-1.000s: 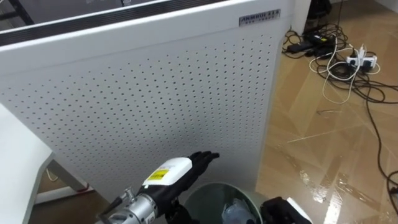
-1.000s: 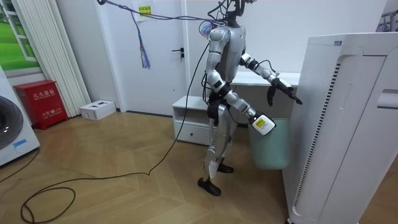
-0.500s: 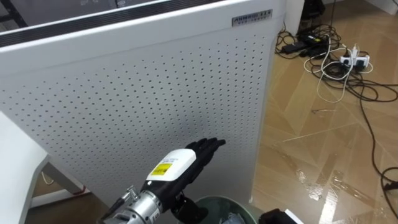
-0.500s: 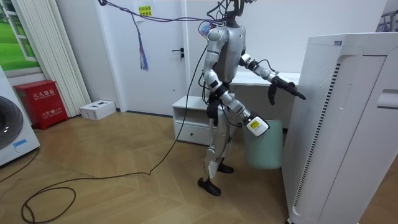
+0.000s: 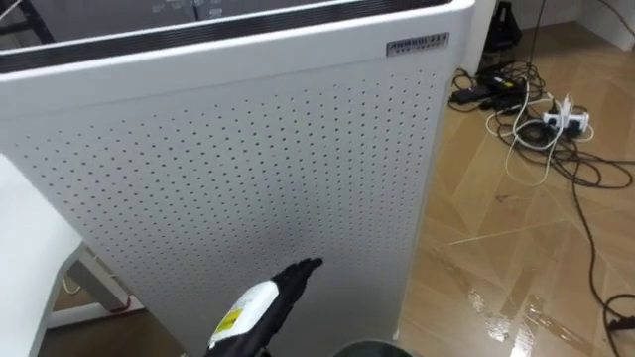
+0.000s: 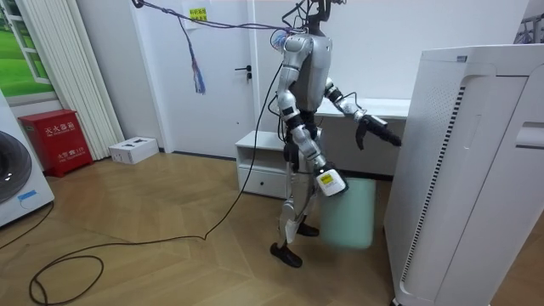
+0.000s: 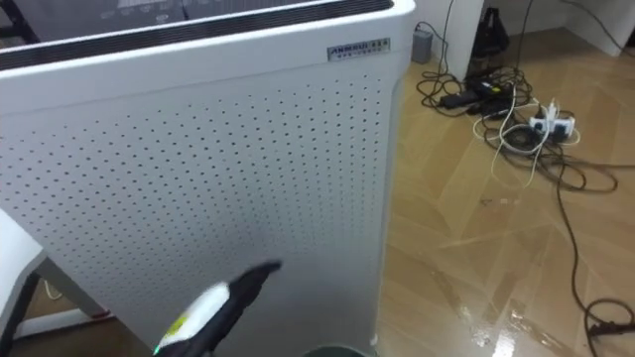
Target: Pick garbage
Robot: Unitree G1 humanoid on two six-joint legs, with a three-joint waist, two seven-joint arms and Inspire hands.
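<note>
My left hand [image 5: 266, 301] reaches forward from the lower left, open, its dark fingers straight and pointing at the white perforated cabinet; it holds nothing. In the room view I stand facing that cabinet with the left hand [image 6: 375, 134] stretched out towards it. A pale green bin [image 6: 350, 214] hangs above the floor in front of my legs; just its dark rim [image 5: 365, 348] shows at the bottom edge of the eye views. My right hand [image 6: 328, 182] hangs low at the bin's upper near corner, holding it. No garbage is visible.
The tall white perforated cabinet [image 5: 248, 169] stands close ahead. Cables and a power strip [image 5: 541, 99] lie on the wood floor to the right. A white table edge [image 5: 30, 248] is at the left. A low white shelf [image 6: 259, 161] stands behind me.
The right hand and the green bin have shifted to the room view's left, away from the cabinet. The left arm has drawn back and dropped a little. The bin's inside has slid out of the eye view.
</note>
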